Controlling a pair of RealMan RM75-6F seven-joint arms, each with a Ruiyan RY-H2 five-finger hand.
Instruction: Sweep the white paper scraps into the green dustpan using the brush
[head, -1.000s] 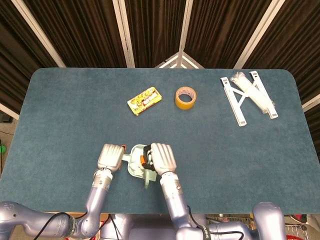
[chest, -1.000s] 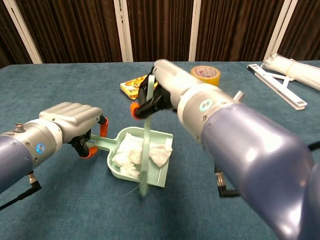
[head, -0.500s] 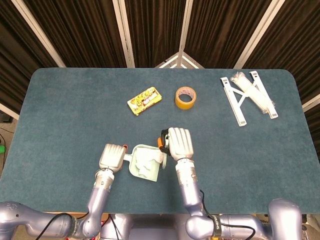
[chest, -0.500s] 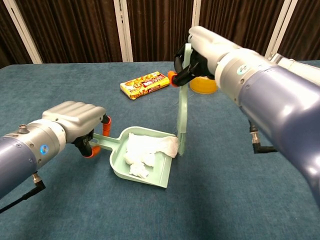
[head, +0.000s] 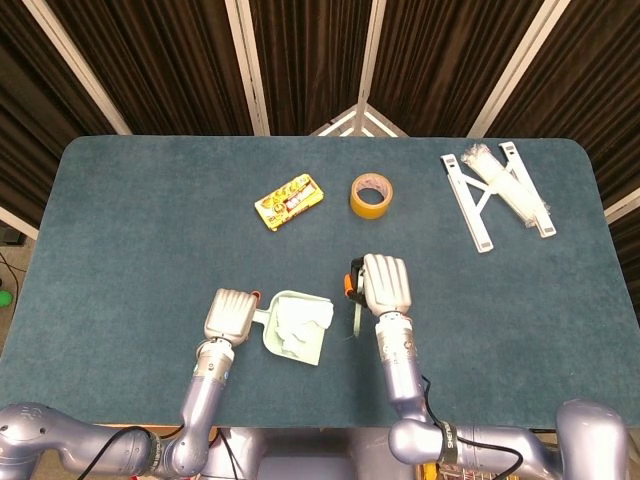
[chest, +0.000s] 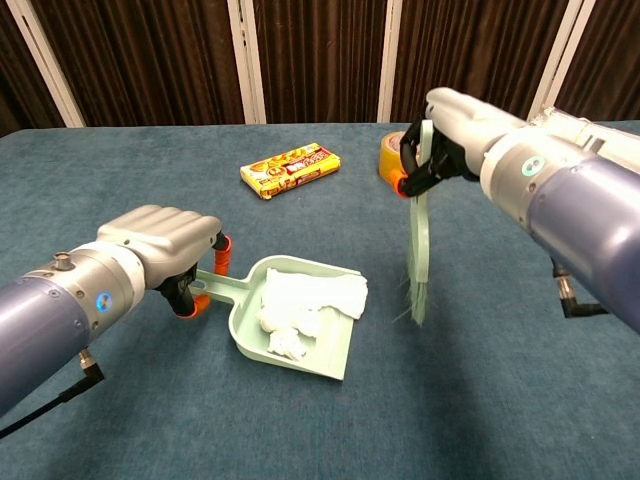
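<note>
Your left hand (chest: 160, 240) gripped the green dustpan (chest: 300, 335) by its handle, white paper scraps (chest: 300, 305) piled inside; your right hand (chest: 450, 130) clasped the brush (chest: 420, 245) upright just right of the pan, bristles down

dustpan (chest: 296, 330): pale green; scraps (chest: 305, 298): white | brush (chest: 419, 255): pale green | table (head: 150, 220): teal
</note>
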